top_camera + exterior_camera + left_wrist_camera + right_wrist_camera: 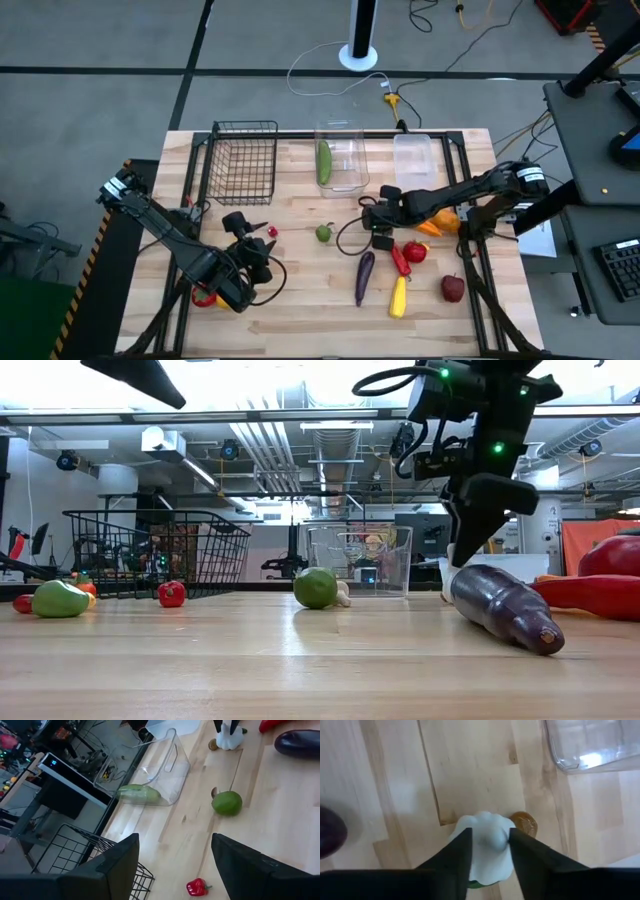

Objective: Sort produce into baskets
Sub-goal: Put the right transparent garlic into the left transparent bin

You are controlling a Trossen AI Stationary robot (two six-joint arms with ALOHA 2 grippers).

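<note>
A white garlic (pixel 487 822) sits on the table just in front of the clear bins, and my right gripper (pixel 490 834) is shut on it, between the green round fruit (pixel 323 232) and the orange pepper (pixel 440 222). A cucumber (pixel 324 162) lies in the taller clear bin (pixel 347 135). The black wire basket (pixel 243 160) and the shallower bin (pixel 413 158) hold nothing that shows. My left gripper (pixel 172 865) hangs open above the table's near left, over a small red pepper (pixel 198 886). The eggplant (pixel 364 277), red pepper (pixel 401 260), yellow pepper (pixel 399 296) and apple (pixel 453 288) lie near right. My right gripper pinches the garlic's two opposite sides (pixel 476 829) between its two fingers. The fingers (pixel 470 545) come steeply from above, pointing down. The garlic's underside is on the table, beside a small brown piece (pixel 525 823).
More produce, green and red, lies under my left arm (pixel 204 296). The eggplant (pixel 505 605) is close beside my right gripper on the near side. A small pale piece (pixel 343 595) lies against the green fruit (pixel 315 588). Bare wood lies in the table's near middle.
</note>
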